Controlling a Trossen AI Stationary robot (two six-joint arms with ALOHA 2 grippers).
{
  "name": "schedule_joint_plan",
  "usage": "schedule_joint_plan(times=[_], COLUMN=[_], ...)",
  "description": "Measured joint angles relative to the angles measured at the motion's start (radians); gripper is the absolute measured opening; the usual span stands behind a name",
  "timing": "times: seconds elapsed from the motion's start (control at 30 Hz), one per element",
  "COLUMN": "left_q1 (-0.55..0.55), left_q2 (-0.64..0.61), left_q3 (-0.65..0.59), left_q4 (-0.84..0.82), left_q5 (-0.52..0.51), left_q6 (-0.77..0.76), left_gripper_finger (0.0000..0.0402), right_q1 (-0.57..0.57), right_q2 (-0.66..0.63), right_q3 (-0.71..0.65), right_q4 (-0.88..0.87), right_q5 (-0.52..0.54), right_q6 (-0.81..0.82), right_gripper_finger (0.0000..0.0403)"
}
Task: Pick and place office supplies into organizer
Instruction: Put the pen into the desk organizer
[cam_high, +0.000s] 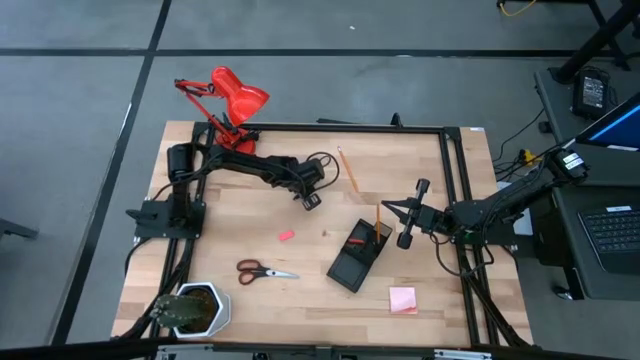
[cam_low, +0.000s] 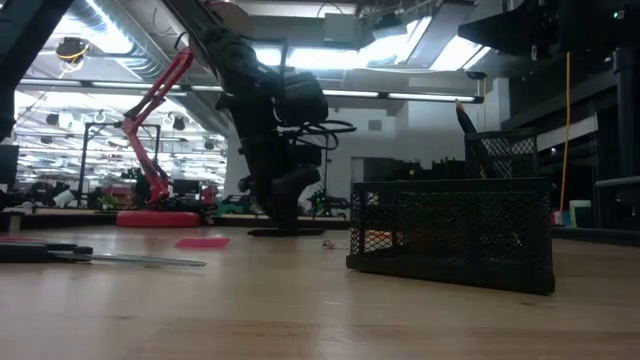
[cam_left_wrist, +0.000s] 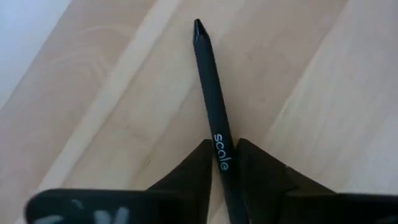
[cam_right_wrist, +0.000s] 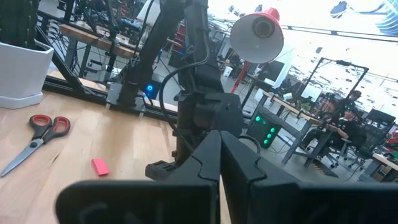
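My left gripper (cam_high: 311, 198) stands low over the middle of the table, closing on a black pen (cam_left_wrist: 208, 81) printed "scale". My right gripper (cam_high: 388, 210) hovers at the far end of the black mesh organizer (cam_high: 356, 257), shut and empty. An orange pencil (cam_high: 378, 217) stands in the organizer, sticking up from its taller cup. A second pencil (cam_high: 348, 170) lies flat on the far part of the table. The pink eraser (cam_high: 286, 235), red-handled scissors (cam_high: 264, 270) and pink sticky pad (cam_high: 402, 299) lie flat on the wood. My left gripper has the black pen between its two fingers at the printed part of the barrel (cam_left_wrist: 222, 155). The fingers (cam_left_wrist: 189, 177) come from above and lie across the pen. The pen's tip (cam_left_wrist: 198, 26) points away over the wood; whether it rests on the table I cannot tell.
A red desk lamp (cam_high: 232, 98) stands at the far left corner, with its cable near the left arm. A potted plant in a white pot (cam_high: 196, 308) sits at the near left corner. A black frame rail (cam_high: 452, 180) runs along the table's right side. Bare wood lies between scissors and organizer.
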Motion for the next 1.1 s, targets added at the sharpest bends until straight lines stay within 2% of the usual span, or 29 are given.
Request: schedule_joint_plan(times=[0.27,0.47,0.67,0.93,1.1], left_q1=[-0.011,-0.035,-0.068,-0.136,-0.181], left_q2=[-0.022,-0.083,-0.187,-0.337,-0.391], left_q3=[-0.005,-0.012,-0.009,-0.007,-0.005], left_q4=[-0.002,-0.036,-0.027,0.138,0.251], left_q5=[-0.009,-0.002,-0.042,-0.072,-0.072], left_q6=[0.03,0.086,0.133,0.268,0.362], left_gripper_finger=[0.0026,0.0027,0.0026,0.0025,0.0025], right_q1=[0.0,0.0,0.0,0.0,0.001], right_q2=[0.0,0.0,0.0,0.0,0.001], right_q3=[0.0,0.0,0.0,0.0,0.0], right_q4=[-0.003,-0.009,-0.01,-0.008,0.037], right_q5=[0.0,0.0,0.0,-0.008,-0.109], right_q6=[0.0,0.001,0.004,0.032,0.037], right_gripper_finger=[0.0012,0.0012,0.0012,0.0012,0.0012])
